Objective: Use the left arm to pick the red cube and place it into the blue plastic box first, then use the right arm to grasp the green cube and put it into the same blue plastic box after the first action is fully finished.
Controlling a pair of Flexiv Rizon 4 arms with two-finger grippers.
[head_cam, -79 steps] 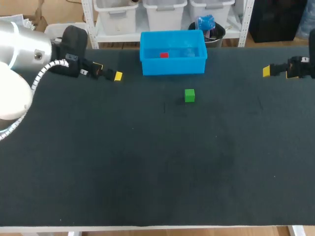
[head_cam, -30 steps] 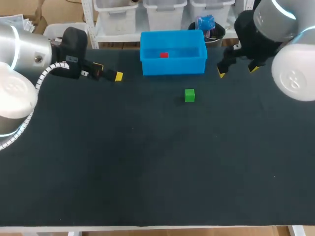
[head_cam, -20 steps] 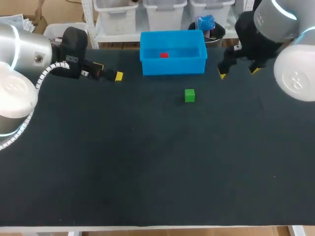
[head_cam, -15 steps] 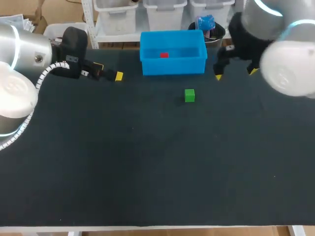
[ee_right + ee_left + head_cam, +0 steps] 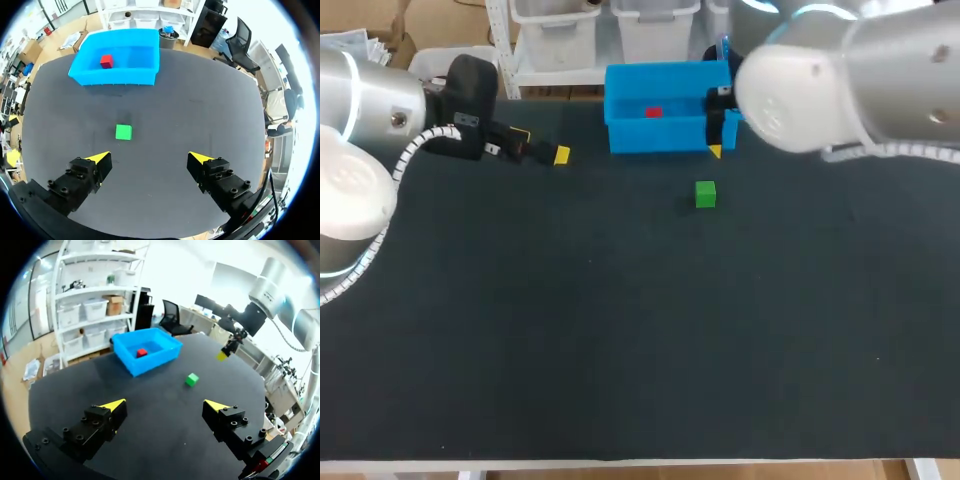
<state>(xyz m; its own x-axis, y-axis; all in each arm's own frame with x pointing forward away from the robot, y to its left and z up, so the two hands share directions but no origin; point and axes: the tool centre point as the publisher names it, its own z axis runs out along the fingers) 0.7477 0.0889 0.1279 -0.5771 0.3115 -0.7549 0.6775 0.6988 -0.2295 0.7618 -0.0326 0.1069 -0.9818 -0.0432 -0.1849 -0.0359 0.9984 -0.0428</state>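
Note:
The red cube (image 5: 653,112) lies inside the blue plastic box (image 5: 670,135) at the table's back middle. The green cube (image 5: 705,194) sits on the dark mat just in front of the box. My left gripper (image 5: 540,145) rests open and empty to the left of the box. My right arm (image 5: 820,75) hangs over the box's right end, with one yellow fingertip (image 5: 716,151) showing just behind the green cube. In the right wrist view the right gripper (image 5: 149,158) is open and empty above the mat. The green cube (image 5: 123,132) lies ahead of its fingers, apart from them.
The dark mat (image 5: 620,330) covers the table from the cube to the front edge. In the left wrist view the box (image 5: 131,365), the red cube (image 5: 142,353) and the green cube (image 5: 191,379) lie far ahead of my left gripper (image 5: 165,405).
My right arm has swung leftward from the table's right side to above the box's right end, close to the green cube. The left arm and both cubes have stayed put.

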